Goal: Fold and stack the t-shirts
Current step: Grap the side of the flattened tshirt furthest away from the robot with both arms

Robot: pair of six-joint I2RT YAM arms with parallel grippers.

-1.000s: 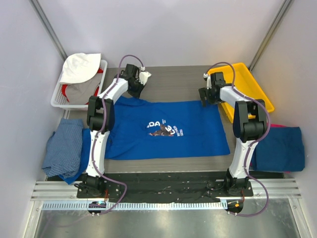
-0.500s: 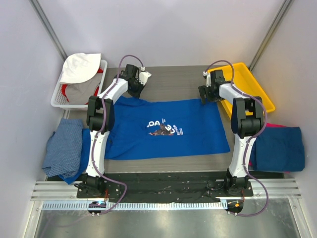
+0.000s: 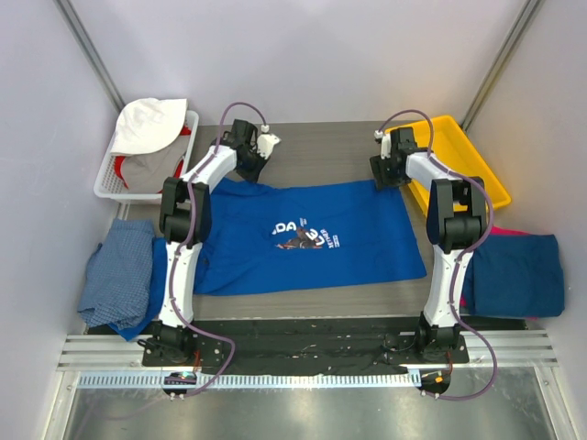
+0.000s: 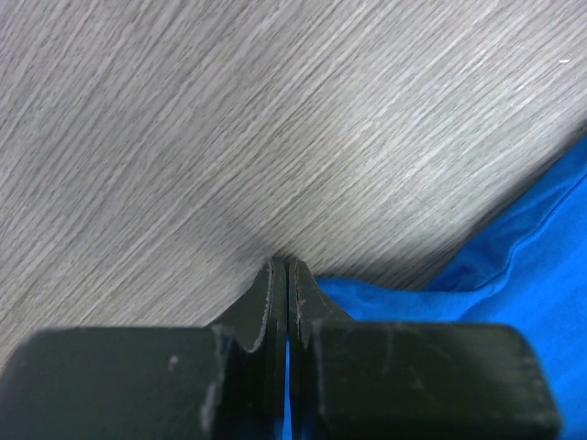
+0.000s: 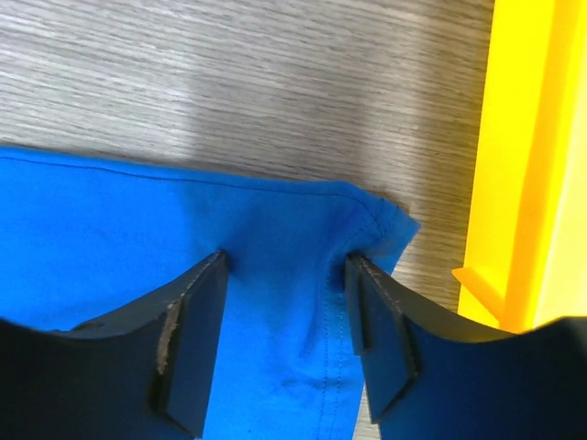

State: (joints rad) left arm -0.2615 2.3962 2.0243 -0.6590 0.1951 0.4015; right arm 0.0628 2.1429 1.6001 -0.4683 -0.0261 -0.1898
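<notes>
Two pincers sit on the far edge of the royal blue shirt (image 3: 367, 243), which lies spread flat on the table (image 3: 321, 147) with its long axis running 9 to 3 o'clock and its print (image 3: 307, 238) facing up. The left pincer (image 3: 254, 167) is at the shirt's 10 o'clock corner, its jaws pressed together; the wrist view shows a thin sliver of blue caught between them, so it looks to have the cloth nipped. The right pincer (image 3: 381, 179) is at the 2 o'clock corner, just beside the yellow tray (image 3: 472, 170) at its 3 o'clock; its jaws stand apart, astride the corner, tips down on the cloth with a band of fabric between them, nothing gripped yet. From both pincers the body of the shirt lies toward 6 o'clock, and the far edge they share runs from 9 to 3. To my eye the right side has to close on its corner before anything lifts; then both arms, each nearest its own corner, would carry that edge toward 6 o'clock for the fold. A folded navy shirt (image 3: 518, 275) lies at 4 o'clock, well apart.
</notes>
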